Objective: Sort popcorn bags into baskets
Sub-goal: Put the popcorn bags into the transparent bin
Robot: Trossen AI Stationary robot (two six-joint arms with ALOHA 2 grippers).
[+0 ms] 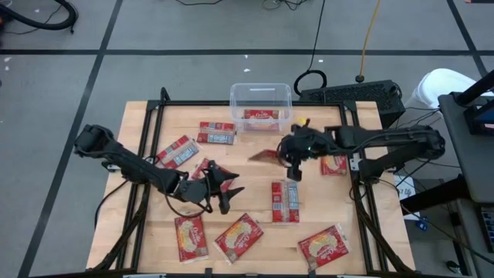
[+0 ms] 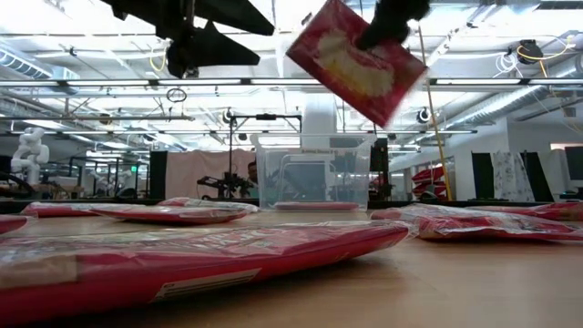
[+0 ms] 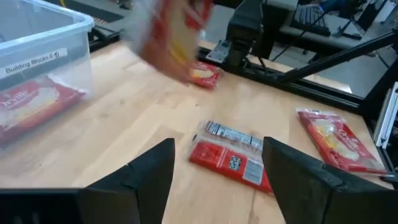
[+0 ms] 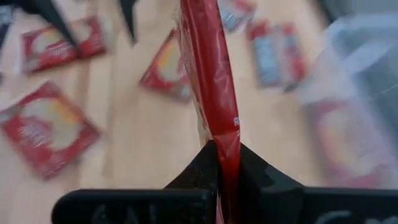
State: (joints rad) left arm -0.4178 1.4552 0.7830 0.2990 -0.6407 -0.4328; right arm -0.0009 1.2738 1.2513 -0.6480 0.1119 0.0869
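Observation:
Several red and yellow popcorn bags lie flat on the wooden table, such as one [image 1: 285, 201] showing its reverse side and one [image 1: 239, 235] near the front edge. The clear tub [image 1: 261, 99] stands at the far edge with one bag [image 1: 261, 115] inside. My right gripper [image 1: 290, 157] hovers mid-table, shut on a bag [image 1: 266, 157] carried in the air [image 2: 355, 59]. My left gripper [image 1: 225, 188] is open above the table left of centre, empty; its fingers frame the reverse-side bag [image 3: 230, 155] in the left wrist view without touching it. My right gripper pinches the bag by one edge [image 4: 225, 146] between its two fingers. The bag is lifted clear of the table and sticks out edge-on past the fingertips. In the low view it hangs tilted below the gripper [image 2: 392, 18], a corner [image 2: 381, 117] pointing down.
Other bags lie scattered: two [image 1: 216, 133] [image 1: 177, 150] near the tub, one [image 1: 333, 164] under the right arm, three [image 1: 191, 235] [image 1: 324, 245] along the near edge. A black frame [image 1: 154, 116] borders the table. Bare wood shows between the tub and the held bag.

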